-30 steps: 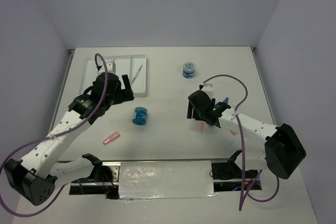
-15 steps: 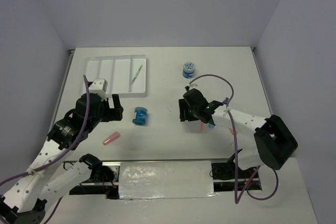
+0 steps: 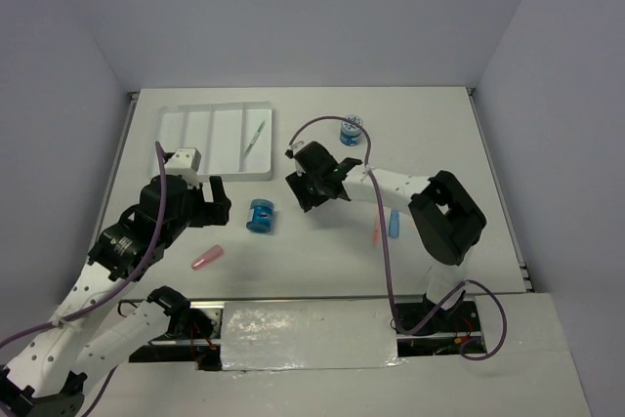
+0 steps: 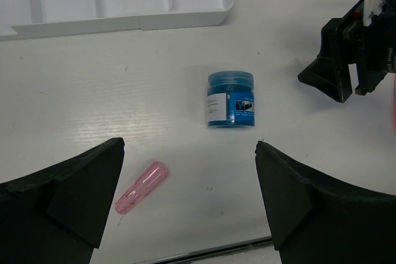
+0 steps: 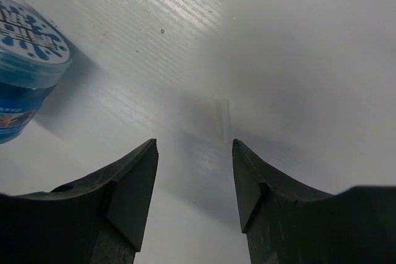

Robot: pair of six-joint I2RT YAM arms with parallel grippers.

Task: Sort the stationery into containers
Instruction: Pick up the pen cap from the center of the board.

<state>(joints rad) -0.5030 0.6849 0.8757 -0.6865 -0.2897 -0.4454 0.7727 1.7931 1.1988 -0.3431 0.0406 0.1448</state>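
The white-linked, black-jointed left arm rises from the table's near-left corner and leans toward the far edge. The black two-finger left gripper hangs over the left half, its jaws spread wide with nothing between them. The right arm folds at a raised black elbow and reaches left to mid-table. The right gripper points down close to the surface, jaws partly apart and empty.

Bare table separates the left gripper from the blue jar lying on its side; the pink piece lies near one finger; the tray bounds the far side; the right gripper stands near the jar's right, its parted jaws spanning bare table.
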